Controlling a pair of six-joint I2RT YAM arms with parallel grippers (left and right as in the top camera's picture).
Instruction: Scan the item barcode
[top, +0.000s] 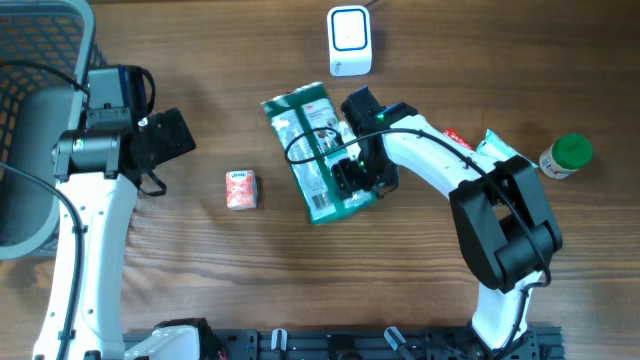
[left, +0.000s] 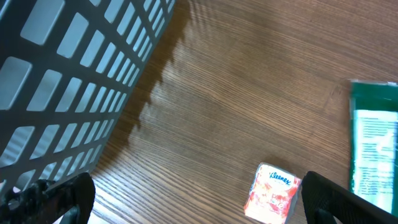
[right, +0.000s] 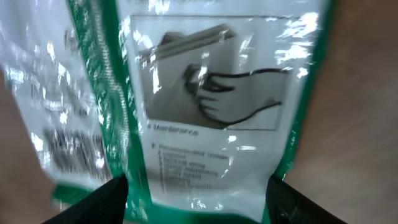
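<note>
Leftmost, a mesh basket (top: 45, 40) stands beside the left claw (top: 172, 140) — spread wide. Next a small "Kleenex" pack (left: 272, 194), then the green-white packet (top: 305, 140) flat on the table (top: 300, 285) at centre, the right claw (top: 357, 180) astride it, fingers (right: 115, 199) parted.

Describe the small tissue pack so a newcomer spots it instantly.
On the wooden table, find the large green-and-white pouch near the middle. Just to its left, apart from it, lies the tissue pack. It is the only small orange-and-white packet, much smaller than the pouch, with blue Kleenex lettering.
</note>
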